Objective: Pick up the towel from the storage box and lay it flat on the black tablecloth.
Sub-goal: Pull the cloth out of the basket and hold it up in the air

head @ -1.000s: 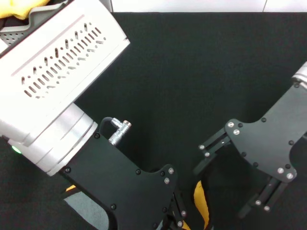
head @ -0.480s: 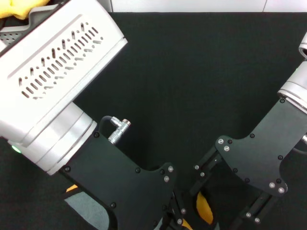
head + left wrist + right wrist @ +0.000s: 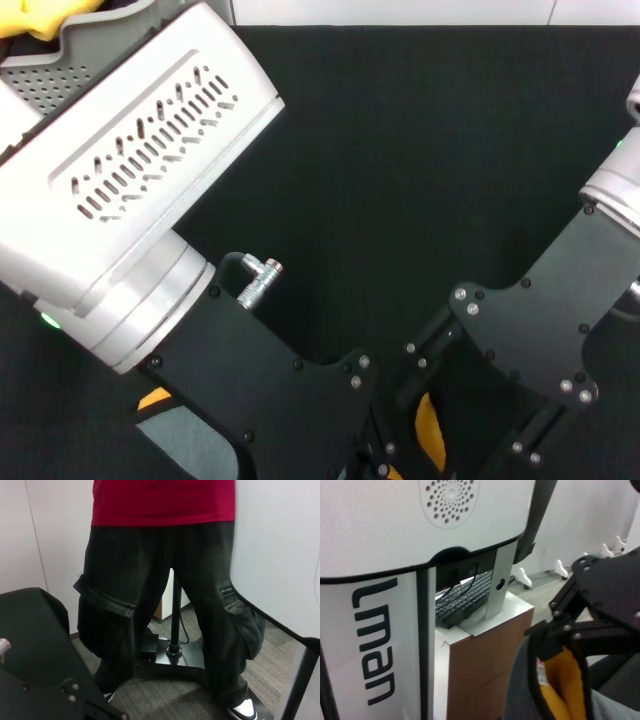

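The towel hangs at the near edge of the head view: a grey face shows under my left arm and a yellow-orange fold between the two grippers. My left gripper is low at the near edge. The right wrist view shows it shut on the towel, with grey outside and orange inside. My right gripper is open beside the orange fold, with its links spread on either side of it. The black tablecloth covers the table. The storage box is at the far left corner.
A bunched all-yellow cloth lies in the storage box. My left arm's white housing hides much of the table's left side. In the left wrist view a person in black trousers stands beyond the table edge.
My right gripper has moved left and down towards the orange fold of the towel. My left arm has shifted slightly right. The towel stays held low at the near edge.
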`<state>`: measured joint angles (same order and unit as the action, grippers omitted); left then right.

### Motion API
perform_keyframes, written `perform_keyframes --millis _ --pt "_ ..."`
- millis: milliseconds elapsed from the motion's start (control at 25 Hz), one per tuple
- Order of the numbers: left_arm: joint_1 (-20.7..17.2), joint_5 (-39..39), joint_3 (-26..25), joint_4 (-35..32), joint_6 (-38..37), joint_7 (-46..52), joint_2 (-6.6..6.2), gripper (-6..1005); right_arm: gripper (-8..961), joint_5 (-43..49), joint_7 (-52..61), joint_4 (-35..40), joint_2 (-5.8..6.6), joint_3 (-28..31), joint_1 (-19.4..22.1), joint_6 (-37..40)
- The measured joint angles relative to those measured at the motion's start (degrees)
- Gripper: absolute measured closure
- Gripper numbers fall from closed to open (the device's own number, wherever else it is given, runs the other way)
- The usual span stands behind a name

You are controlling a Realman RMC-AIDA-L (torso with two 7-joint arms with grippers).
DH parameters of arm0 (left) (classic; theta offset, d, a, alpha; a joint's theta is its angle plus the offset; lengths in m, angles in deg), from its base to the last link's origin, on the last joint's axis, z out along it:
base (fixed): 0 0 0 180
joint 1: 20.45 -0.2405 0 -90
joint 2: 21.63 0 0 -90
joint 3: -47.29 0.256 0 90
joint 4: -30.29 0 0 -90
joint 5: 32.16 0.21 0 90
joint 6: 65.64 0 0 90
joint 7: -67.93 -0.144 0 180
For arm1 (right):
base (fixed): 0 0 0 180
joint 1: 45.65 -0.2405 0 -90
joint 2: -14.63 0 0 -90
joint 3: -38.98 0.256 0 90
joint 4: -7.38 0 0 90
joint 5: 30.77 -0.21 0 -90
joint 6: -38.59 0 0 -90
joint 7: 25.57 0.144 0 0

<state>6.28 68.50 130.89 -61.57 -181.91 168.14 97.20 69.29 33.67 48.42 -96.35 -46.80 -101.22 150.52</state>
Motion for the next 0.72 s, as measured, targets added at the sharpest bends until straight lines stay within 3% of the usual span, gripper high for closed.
perform_keyframes --millis 320,720 --pt "0.03 0.27 -0.25 0.03 0.05 0.11 0.22 984 292 1.35 -0.33 -0.11 -0.6 -0.08 0.42 1.1" --pt "0.05 0.33 -0.37 0.63 0.09 0.26 0.34 983 420 1.53 -0.35 0.35 0.98 4.75 1.52 7.16"
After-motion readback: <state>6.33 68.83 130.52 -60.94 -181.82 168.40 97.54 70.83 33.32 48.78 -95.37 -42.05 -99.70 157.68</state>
